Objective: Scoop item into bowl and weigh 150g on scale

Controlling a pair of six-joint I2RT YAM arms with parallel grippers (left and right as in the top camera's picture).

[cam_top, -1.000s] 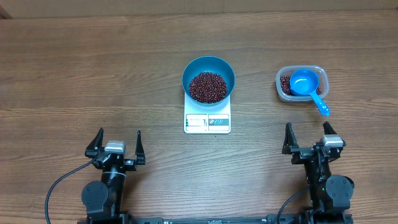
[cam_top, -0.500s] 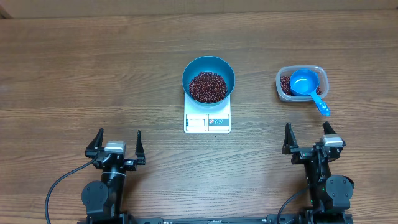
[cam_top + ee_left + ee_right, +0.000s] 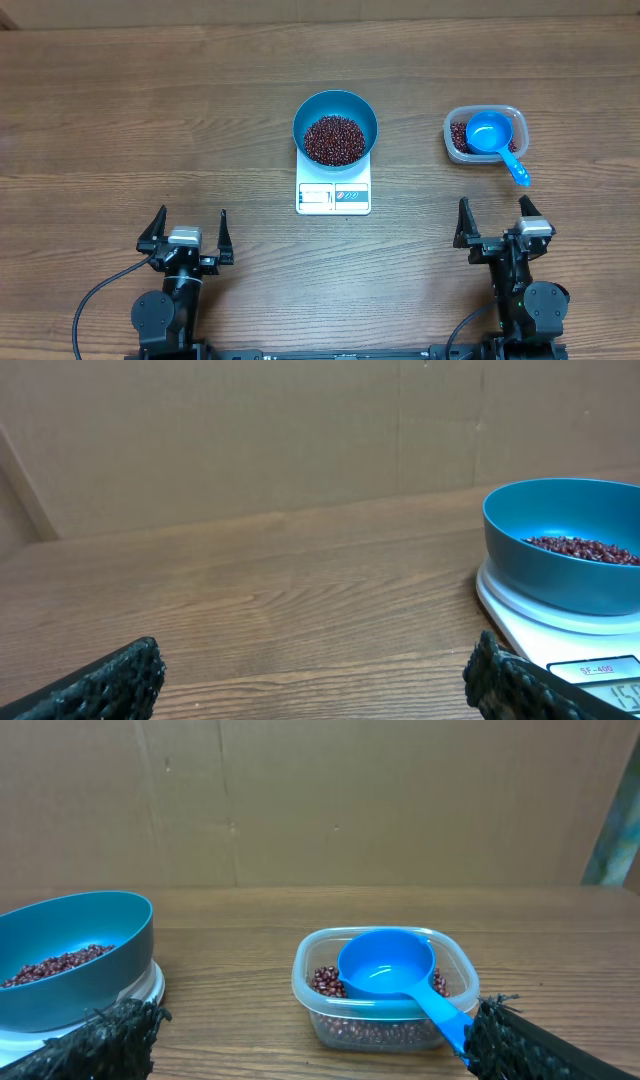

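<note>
Jaws of the left gripper (image 3: 190,220) and right gripper (image 3: 493,215), nearest, stand wide and empty. Beyond them the scale (image 3: 333,197) carries the bowl (image 3: 310,105), beans (image 3: 334,139) heaped inside. The scoop (image 3: 490,132) lies in the tub (image 3: 450,128) at right. Scooping looks finished, but the scale's reading is too small to confirm.

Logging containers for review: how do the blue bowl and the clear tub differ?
The bowl is round, opaque blue, on the scale; the tub is clear, rectangular, on the table. The tub holds a scoop; the bowl none. Both contain beans.
</note>
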